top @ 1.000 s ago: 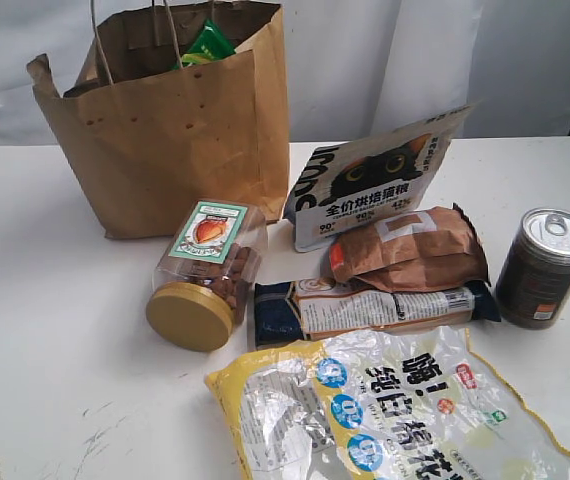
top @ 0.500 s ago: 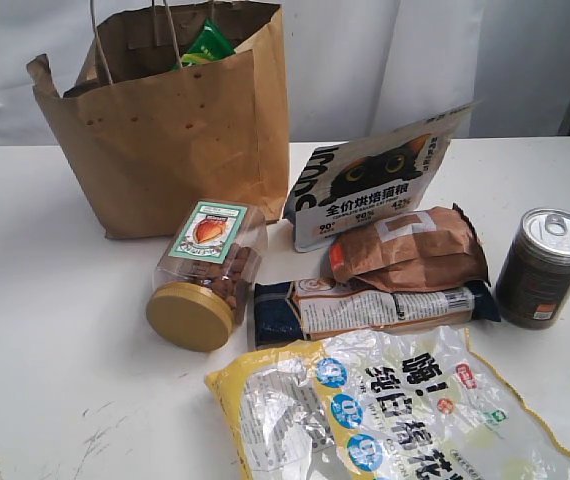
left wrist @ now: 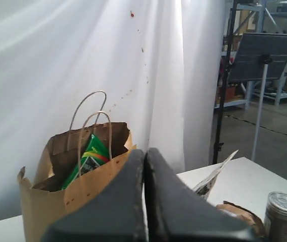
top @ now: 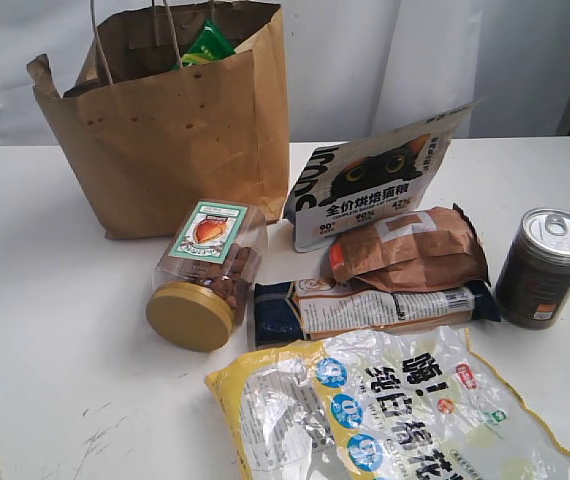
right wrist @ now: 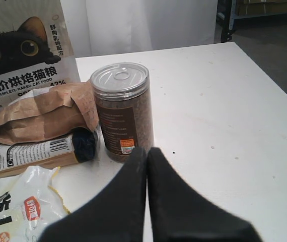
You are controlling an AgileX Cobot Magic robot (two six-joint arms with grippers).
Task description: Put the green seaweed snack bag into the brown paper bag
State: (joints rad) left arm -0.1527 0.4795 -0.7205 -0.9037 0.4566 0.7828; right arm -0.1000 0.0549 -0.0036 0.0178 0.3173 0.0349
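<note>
**Operator:** Which step is in hand?

**Technician:** Judged from the layout, placement is complete. The green seaweed snack bag [top: 208, 43] stands inside the brown paper bag [top: 175, 130], one corner showing above the rim just beside the twisted handles. The paper bag is upright at the back of the table [top: 45, 350].

**Operator:** Jaw state?

**Technician:** Left gripper [left wrist: 144, 154]: jaws pressed together, nothing between them, raised with the paper bag's mouth ahead of it. Right gripper [right wrist: 147, 151]: jaws likewise closed and empty, just in front of the can [right wrist: 122, 108]. Neither arm appears in the exterior view.

**Operator:** What does the next move call for?

**Technician:** Probably only a check. Confirm the packet has settled in the bag and is not propped on the rim. If it is propped, a light downward nudge at the exposed corner should do, without catching the handles or tipping the bag.

**Operator:** Legible markings?

**Technician:**
- Cat-food pouch [right wrist: 20, 50]: black cat face, "全价烘焙猫粮", "COMPLETE BAKED CAT FOOD", "90°".
- Yellow-edged packet [top: 395, 410]: large "嗨!" and blue circles; the remaining characters are partly cut off.
- Jar [top: 205, 275]: green-bordered label with a picture — text too small to read.
- Snack bag: a red-and-white arc is visible; no characters resolve.
</note>
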